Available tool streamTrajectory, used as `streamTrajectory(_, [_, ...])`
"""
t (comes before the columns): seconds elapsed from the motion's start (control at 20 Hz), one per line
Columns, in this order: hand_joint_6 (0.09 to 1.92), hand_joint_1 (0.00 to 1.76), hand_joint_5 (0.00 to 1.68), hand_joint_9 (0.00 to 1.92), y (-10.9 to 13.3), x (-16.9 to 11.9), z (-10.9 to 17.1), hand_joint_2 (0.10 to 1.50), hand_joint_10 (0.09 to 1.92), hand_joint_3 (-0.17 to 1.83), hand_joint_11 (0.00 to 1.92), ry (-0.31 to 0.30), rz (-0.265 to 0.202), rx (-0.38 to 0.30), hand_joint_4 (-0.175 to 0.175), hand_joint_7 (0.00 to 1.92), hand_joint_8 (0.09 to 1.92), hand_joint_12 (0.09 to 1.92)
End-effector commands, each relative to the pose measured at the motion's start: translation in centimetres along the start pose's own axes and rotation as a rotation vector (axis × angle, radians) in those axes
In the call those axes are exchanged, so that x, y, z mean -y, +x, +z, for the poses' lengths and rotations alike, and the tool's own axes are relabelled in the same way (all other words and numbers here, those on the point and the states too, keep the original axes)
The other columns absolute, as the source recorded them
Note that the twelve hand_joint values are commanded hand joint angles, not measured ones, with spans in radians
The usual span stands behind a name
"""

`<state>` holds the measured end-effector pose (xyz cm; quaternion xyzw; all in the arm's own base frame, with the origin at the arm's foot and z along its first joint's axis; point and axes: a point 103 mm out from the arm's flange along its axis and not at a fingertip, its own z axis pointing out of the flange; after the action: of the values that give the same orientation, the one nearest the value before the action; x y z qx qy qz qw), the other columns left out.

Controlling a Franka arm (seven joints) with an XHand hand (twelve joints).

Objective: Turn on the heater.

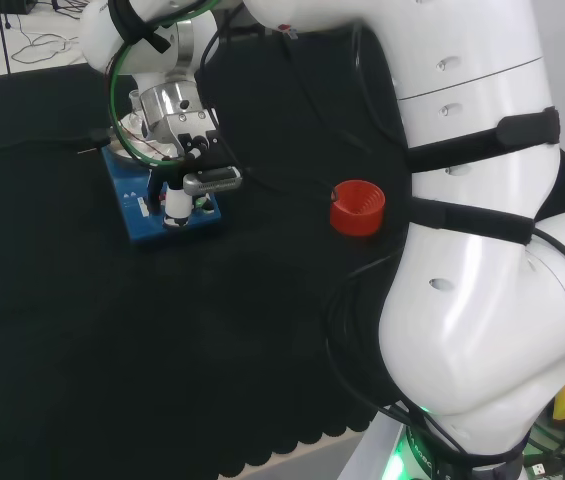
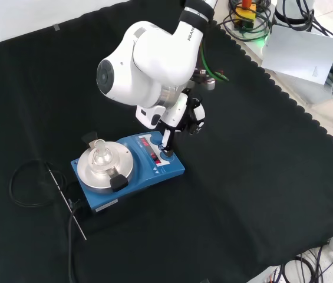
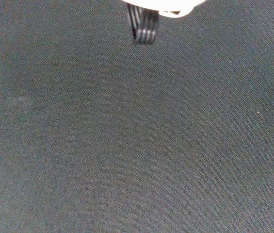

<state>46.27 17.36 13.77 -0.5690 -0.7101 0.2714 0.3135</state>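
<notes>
Blue heater at table centre-left in front view. Hand above its control panel, one extended finger on a knob, grasping nothing. Risk: fingertip slips off, heater stays off.

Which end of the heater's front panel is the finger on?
The hand's finger touches the heater panel's right-hand end in the front view, away from the plate.

Red ribbed ring alone on black cloth, center-right in head view. Thin metal rod lower left in front view.
</notes>
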Motion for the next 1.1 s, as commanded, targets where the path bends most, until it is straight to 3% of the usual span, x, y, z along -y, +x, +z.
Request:
streamTrajectory(0.05, [0.51,1.41,0.29,1.66,-0.1,0.1,0.0,0.69,1.56,1.05,1.25,0.001,0.001,-0.001,-0.075,1.59,1.52,1.37])
streamTrajectory(0.45, [0.52,1.41,0.29,1.66,0.2,0.7,-0.8,0.69,1.55,1.05,1.25,-0.023,-0.001,0.003,-0.075,1.59,1.52,1.37])
streamTrajectory(1.1, [0.53,1.41,0.28,1.67,-0.2,4.2,-3.1,0.69,1.55,1.05,1.25,-0.1,0.022,0.007,-0.076,1.59,1.52,1.37])
